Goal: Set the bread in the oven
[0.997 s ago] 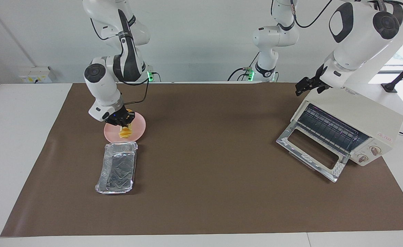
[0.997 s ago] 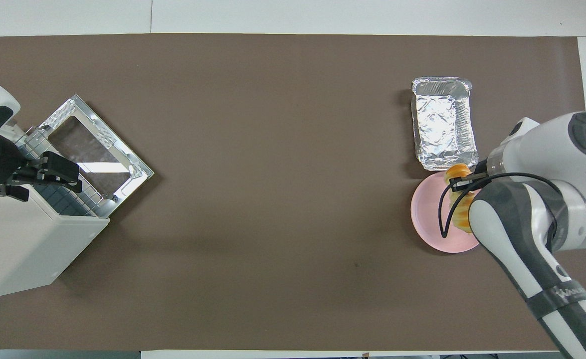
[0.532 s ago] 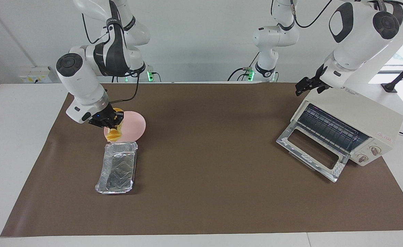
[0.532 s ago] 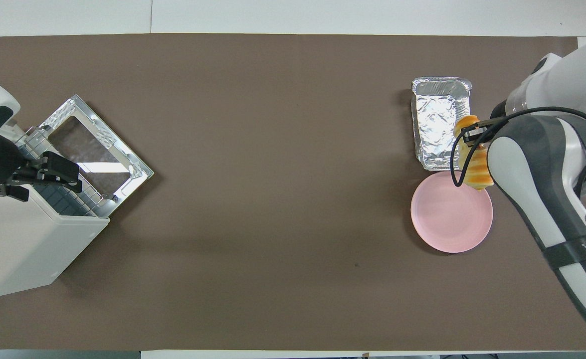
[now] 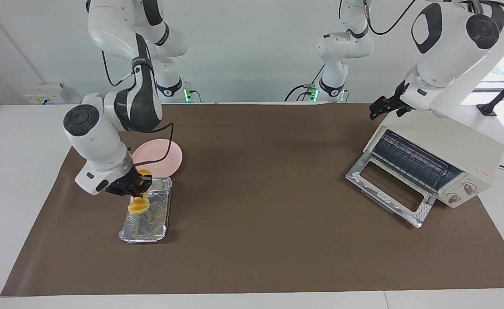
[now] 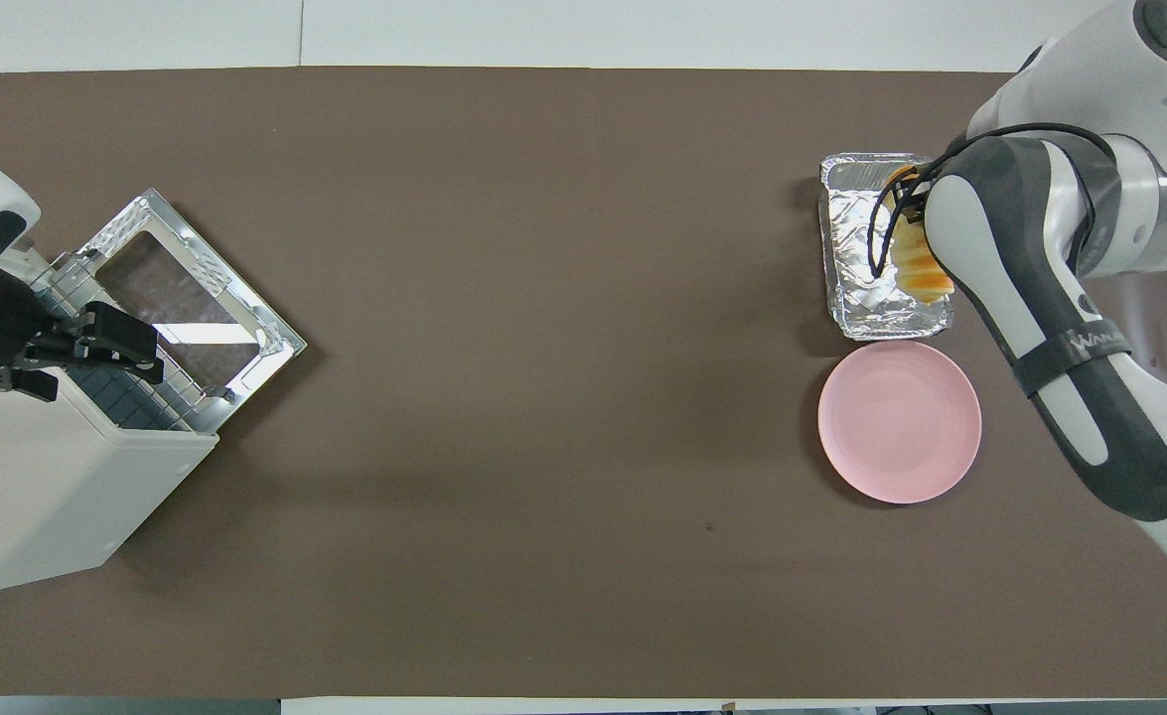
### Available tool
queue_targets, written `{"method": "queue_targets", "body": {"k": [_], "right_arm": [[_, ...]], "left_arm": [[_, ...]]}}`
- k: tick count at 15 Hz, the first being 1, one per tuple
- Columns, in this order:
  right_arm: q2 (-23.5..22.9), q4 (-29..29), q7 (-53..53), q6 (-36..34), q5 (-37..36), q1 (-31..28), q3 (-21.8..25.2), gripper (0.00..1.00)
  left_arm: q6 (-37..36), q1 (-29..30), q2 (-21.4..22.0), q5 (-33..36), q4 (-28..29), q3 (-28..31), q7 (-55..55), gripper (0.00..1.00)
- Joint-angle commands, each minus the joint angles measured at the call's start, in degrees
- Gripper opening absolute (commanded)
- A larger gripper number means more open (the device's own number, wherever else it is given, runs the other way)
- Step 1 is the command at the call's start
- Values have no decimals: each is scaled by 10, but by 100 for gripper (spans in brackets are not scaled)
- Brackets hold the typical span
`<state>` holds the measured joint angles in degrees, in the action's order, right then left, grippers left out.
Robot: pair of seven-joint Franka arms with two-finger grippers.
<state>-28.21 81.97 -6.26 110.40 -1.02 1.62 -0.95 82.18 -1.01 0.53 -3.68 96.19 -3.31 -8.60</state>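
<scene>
While the right arm reaches over its own end of the brown-covered worktop [image 5: 252, 240], we see its hand [image 5: 137, 187] clamped on the upper end of the bread [image 5: 138, 206], a small golden yellow-orange loaf of ridged slices that hangs down from the fingers. The loaf is in the air over the crinkled rectangular silver foil tray [image 5: 157, 214]; in the facing view its lower end dips toward the tray's inside, though we cannot tell whether it touches the foil. The round pink plate [image 5: 166, 156] lies just beside the tray, nearer to the robots, with nothing on it. Toward the left arm's end of the worktop stands the boxy cream-white toaster oven [image 5: 445, 150], its glass-windowed door [image 5: 389, 186] dropped down flat and the wire rack [image 5: 410, 161] showing inside. The left hand [image 5: 382, 108] waits in the air over the oven's top corner, and we see its black fingers spread apart, holding nothing. The bread and the oven are well apart, at opposite ends of the worktop.
</scene>
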Motion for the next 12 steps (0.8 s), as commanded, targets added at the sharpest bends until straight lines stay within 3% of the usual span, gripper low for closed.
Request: {"method": "queue_targets", "body": {"k": [1, 8, 12], "right_arm": [[-56, -65, -17, -7, -7, 0, -5, 0], [-41, 62, -17, 136, -8, 1, -4, 0], [-34, 72, -13, 137, -8, 2, -3, 0]], "left_arm": [[5, 6, 8, -5, 5, -3, 3, 100], [5, 6, 8, -5, 5, -3, 3, 100], [5, 6, 8, -5, 5, -3, 3, 100]]}}
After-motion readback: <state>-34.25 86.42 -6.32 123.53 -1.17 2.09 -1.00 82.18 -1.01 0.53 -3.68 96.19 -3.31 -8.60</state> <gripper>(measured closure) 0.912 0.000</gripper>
